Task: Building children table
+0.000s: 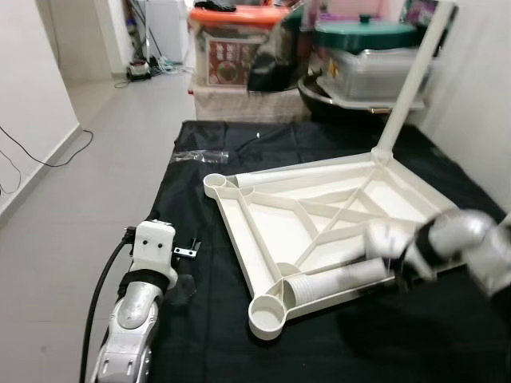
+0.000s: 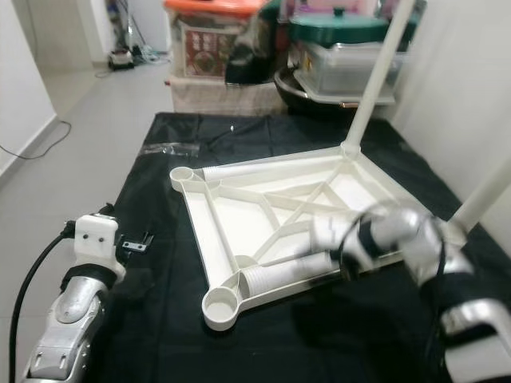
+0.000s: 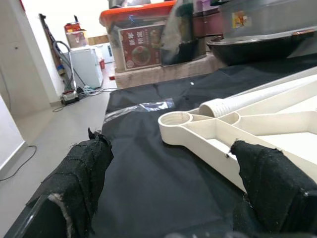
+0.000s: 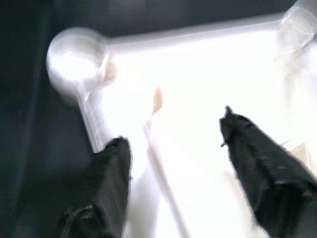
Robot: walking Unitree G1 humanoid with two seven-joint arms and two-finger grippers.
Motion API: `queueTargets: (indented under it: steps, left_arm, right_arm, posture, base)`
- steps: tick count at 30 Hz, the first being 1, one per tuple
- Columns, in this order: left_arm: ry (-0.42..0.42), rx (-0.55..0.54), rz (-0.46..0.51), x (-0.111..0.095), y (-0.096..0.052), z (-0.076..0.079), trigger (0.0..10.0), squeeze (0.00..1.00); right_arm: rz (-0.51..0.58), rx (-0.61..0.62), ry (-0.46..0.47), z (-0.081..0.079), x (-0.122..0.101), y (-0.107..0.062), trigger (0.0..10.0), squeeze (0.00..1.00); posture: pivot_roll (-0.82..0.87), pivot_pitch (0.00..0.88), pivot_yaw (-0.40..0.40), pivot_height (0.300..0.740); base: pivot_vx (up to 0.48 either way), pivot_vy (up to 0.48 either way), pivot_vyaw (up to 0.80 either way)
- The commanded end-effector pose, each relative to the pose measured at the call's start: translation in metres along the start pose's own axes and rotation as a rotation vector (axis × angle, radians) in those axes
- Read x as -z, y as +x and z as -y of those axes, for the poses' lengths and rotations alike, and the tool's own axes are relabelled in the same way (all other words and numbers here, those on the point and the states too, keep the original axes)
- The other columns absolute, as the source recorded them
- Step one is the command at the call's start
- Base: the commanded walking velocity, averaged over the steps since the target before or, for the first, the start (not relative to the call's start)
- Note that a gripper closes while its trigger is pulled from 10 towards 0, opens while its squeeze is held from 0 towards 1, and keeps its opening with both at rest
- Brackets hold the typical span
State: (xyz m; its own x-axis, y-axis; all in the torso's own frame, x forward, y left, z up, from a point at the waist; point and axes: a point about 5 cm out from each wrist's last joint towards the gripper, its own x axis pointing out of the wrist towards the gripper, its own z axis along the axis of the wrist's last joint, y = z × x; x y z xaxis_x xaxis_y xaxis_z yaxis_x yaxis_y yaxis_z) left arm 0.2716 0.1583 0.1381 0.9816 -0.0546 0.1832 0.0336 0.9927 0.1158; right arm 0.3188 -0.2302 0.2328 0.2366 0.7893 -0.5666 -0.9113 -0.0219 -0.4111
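Observation:
A white children's table top lies upside down on a black cloth. One white leg stands upright in its far right corner socket, and another upright leg rises at the right side. A loose leg lies across the frame beside the empty front corner socket. My right gripper is motion-blurred and open, hovering over that loose leg. My left gripper is open and holds nothing. It rests low on the cloth to the left of the table, facing another empty corner socket.
Storage boxes, one with an orange lid and one with a green lid, stand behind the cloth. A white wall runs along the right. A crumpled plastic bag lies on the cloth. A cable crosses the floor at left.

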Motion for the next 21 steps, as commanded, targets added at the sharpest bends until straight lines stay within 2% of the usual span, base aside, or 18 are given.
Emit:
queueTargets:
  steps: [1,2,3,5,6,8,9,10,11,12,13,14,15,16,17,19,20,21]
  left_arm:
    - [0.008,0.002,-0.004,0.001,0.001,-0.002,10.0,0.00]
    - [0.006,0.003,-0.001,0.001,0.001,-0.002,10.0,0.00]
    - [0.005,0.004,-0.001,0.001,0.001,-0.001,10.0,0.00]
    - [0.004,-0.002,-0.003,0.001,-0.001,-0.001,10.0,0.00]
    - [0.005,-0.007,-0.005,0.001,-0.002,-0.003,10.0,0.00]
    - [0.005,-0.007,-0.005,0.001,-0.002,-0.003,10.0,0.00]
    - [0.006,-0.010,-0.007,0.001,-0.003,-0.003,10.0,0.00]
    - [-0.002,-0.020,-0.004,0.001,-0.004,-0.005,10.0,0.00]
    - [-0.014,-0.034,0.003,-0.001,-0.005,-0.006,10.0,0.00]
    - [-0.014,-0.034,0.003,-0.001,-0.005,-0.006,10.0,0.00]
    - [-0.022,-0.044,0.008,-0.002,-0.006,-0.008,10.0,0.00]
    - [-0.022,-0.044,0.008,-0.002,-0.006,-0.008,10.0,0.00]
    - [-0.033,-0.050,0.011,-0.003,-0.007,-0.008,10.0,0.00]
    - [-0.033,-0.050,0.011,-0.003,-0.007,-0.008,10.0,0.00]
    - [-0.044,-0.051,0.007,-0.004,-0.008,-0.007,10.0,0.00]
    - [-0.044,-0.051,0.007,-0.004,-0.008,-0.007,10.0,0.00]
    - [-0.051,-0.058,-0.003,-0.005,-0.009,-0.008,10.0,0.00]
    - [-0.051,-0.058,-0.003,-0.005,-0.009,-0.008,10.0,0.00]
  right_arm:
    - [0.084,-0.009,0.039,0.001,-0.007,0.001,10.0,1.00]
    - [0.190,-0.006,0.099,0.006,-0.020,-0.003,10.0,1.00]
    - [0.208,-0.040,0.108,0.003,-0.022,-0.004,10.0,1.00]
    - [0.192,-0.091,0.124,-0.006,-0.015,0.002,10.0,1.00]
    - [0.201,-0.074,0.126,-0.006,-0.014,0.008,10.0,1.00]
    - [0.201,-0.074,0.126,-0.006,-0.014,0.008,10.0,1.00]
    - [0.216,-0.055,0.132,-0.005,-0.014,0.013,10.0,1.00]
    - [0.280,0.043,0.151,0.004,-0.019,0.024,10.0,1.00]
    - [0.345,0.263,0.238,0.022,-0.021,0.045,10.0,0.00]
    - [0.345,0.263,0.238,0.022,-0.021,0.045,10.0,0.00]
    - [0.377,0.405,0.315,0.033,-0.022,0.061,10.0,0.00]
    - [0.377,0.405,0.315,0.033,-0.022,0.061,10.0,0.00]
    - [0.393,0.515,0.401,0.038,-0.021,0.078,10.0,0.00]
    - [0.393,0.515,0.401,0.038,-0.021,0.078,10.0,0.00]
    - [0.412,0.574,0.482,0.034,-0.023,0.100,10.0,0.00]
    - [0.412,0.574,0.482,0.034,-0.023,0.100,10.0,0.00]
    - [0.449,0.583,0.535,0.027,-0.029,0.120,10.0,0.00]
    - [0.449,0.583,0.535,0.027,-0.029,0.120,10.0,0.00]
  posture:
    - [-0.04,0.000,-0.052,0.740]
    - [-0.04,0.000,-0.054,0.740]
    - [-0.02,0.000,-0.062,0.740]
    - [-0.02,0.000,-0.064,0.740]
    - [-0.01,0.000,-0.074,0.740]
    - [-0.01,0.000,-0.074,0.740]
    - [-0.01,0.000,-0.074,0.740]
    - [0.00,0.000,-0.080,0.740]
    - [0.01,0.000,-0.085,0.740]
    - [0.01,0.000,-0.085,0.740]
    - [0.01,0.000,-0.085,0.740]
    - [0.01,0.000,-0.085,0.740]
    - [0.02,0.000,-0.087,0.740]
    - [0.02,0.000,-0.087,0.740]
    - [0.05,0.000,-0.091,0.740]
    - [0.05,0.000,-0.091,0.740]
    - [0.06,0.000,-0.089,0.740]
    - [0.06,0.000,-0.089,0.740]
  base:
    - [0.000,0.000,0.00]
    - [0.000,0.000,0.00]
    - [0.000,0.000,0.00]
    - [0.000,0.000,0.00]
    - [0.000,0.000,0.00]
    - [0.000,0.000,0.00]
    - [0.000,0.000,0.00]
    - [0.000,0.000,0.00]
    - [0.000,0.000,0.00]
    - [0.000,0.000,0.00]
    - [0.000,0.000,0.00]
    - [0.000,0.000,0.00]
    - [0.000,0.000,0.00]
    - [0.000,0.000,0.00]
    - [0.000,0.000,0.00]
    - [0.000,0.000,0.00]
    - [0.000,0.000,0.00]
    - [0.000,0.000,0.00]
